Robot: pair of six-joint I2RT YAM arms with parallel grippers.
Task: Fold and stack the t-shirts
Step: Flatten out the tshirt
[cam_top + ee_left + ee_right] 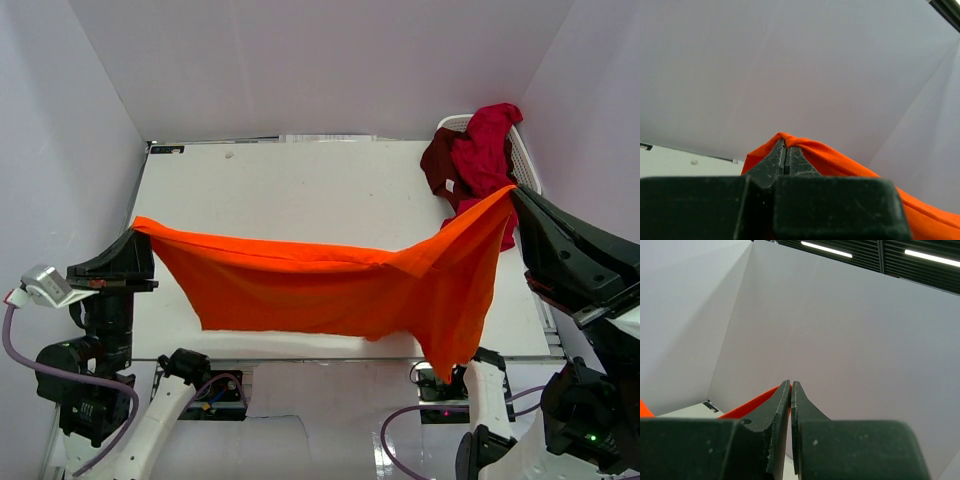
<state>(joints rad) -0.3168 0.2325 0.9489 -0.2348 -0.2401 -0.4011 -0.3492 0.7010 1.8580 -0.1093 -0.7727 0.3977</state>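
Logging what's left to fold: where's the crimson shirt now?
Top view, far right: the crimson shirt is draped over the white basket, beside the maroon shirt, just beyond the right hand gripping the orange shirt.

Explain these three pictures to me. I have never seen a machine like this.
This is a robot: a left arm and a right arm, each ending in a two-finger gripper. The overhead picture looks down from above and behind them; the other two come from a camera on each wrist. The left gripper and the right gripper each pinch one end of an orange shirt, stretched between them over the white table. At the far right, a red shirt and a maroon shirt hang over a white basket.
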